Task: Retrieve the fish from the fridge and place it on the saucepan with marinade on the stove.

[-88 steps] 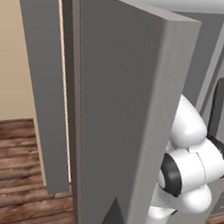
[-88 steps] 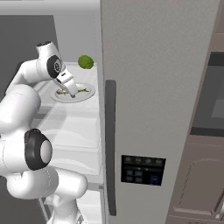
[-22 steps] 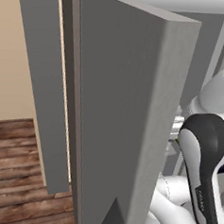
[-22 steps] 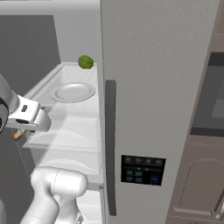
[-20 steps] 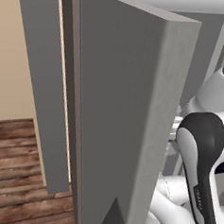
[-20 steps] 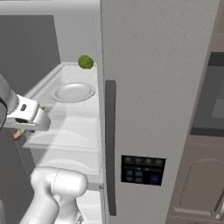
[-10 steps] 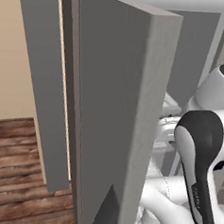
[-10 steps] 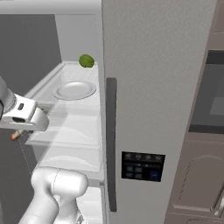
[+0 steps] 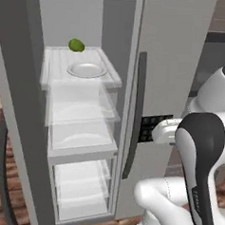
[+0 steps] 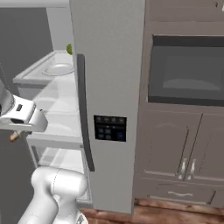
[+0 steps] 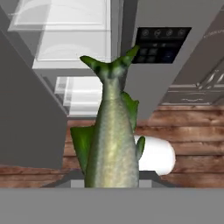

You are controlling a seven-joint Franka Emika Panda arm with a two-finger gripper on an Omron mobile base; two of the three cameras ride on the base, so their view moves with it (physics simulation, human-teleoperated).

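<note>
Left base view: the fridge [image 9: 170,66] stands open, and a green fruit [image 9: 76,45] and empty plate [image 9: 87,70] sit on the upper-left shelf.

Right base view: the gripper [image 10: 15,135] hangs at middle left.

Hand view: the fish [image 11: 112,144] fills the centre, tail up, clamped in part-open jaws. Retrieval looks finished; next comes carrying it to the stove's saucepan.

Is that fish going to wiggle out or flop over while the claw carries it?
Probably not: the fish sticks out straight, tail up, so it looks stiff. Its shiny skin might be slippery, though. It looks slim and probably light.
</note>
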